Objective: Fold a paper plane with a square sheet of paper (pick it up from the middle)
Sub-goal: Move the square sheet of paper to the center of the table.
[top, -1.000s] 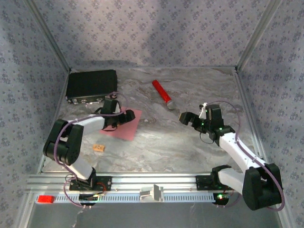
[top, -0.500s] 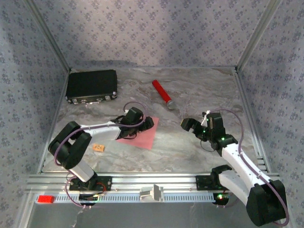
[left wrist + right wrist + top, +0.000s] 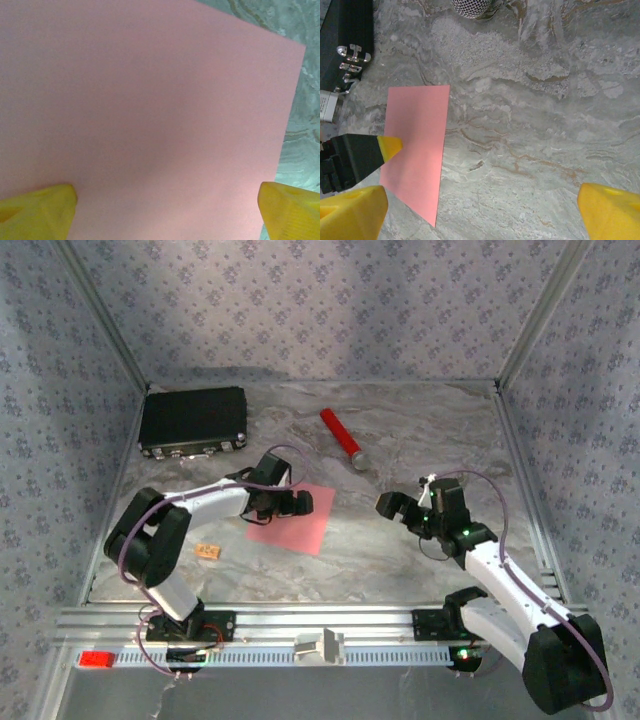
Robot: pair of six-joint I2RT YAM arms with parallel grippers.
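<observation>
Viewing the surface: I see a grey marbled table [image 3: 420,450] with a metal rail along its near edge.
Room: walls in a blue-grey floral print, with aluminium posts in the far corners.
Other items: a black case [image 3: 192,420] at 10 o'clock, a red cylinder [image 3: 338,433] at 12, a tan block [image 3: 208,551] at 8.
Sheet position: the square sheet of paper [image 3: 300,527] lies flat just left of centre.
Left gripper [image 3: 290,505]: jaws spread wide over the sheet's far-left part, holding nothing.
Right gripper [image 3: 388,506]: equally wide, at 3 o'clock, well apart from the sheet.
Hidden: from above, the left gripper covers the sheet's 11 o'clock corner. At the left wrist the paper runs off-frame. I cannot tell whether the fingertips touch it.
Heading: being square, it has no long axis. I see no crease. Its edges sit skewed to the table's, and the nearest corner points toward 5 o'clock.
</observation>
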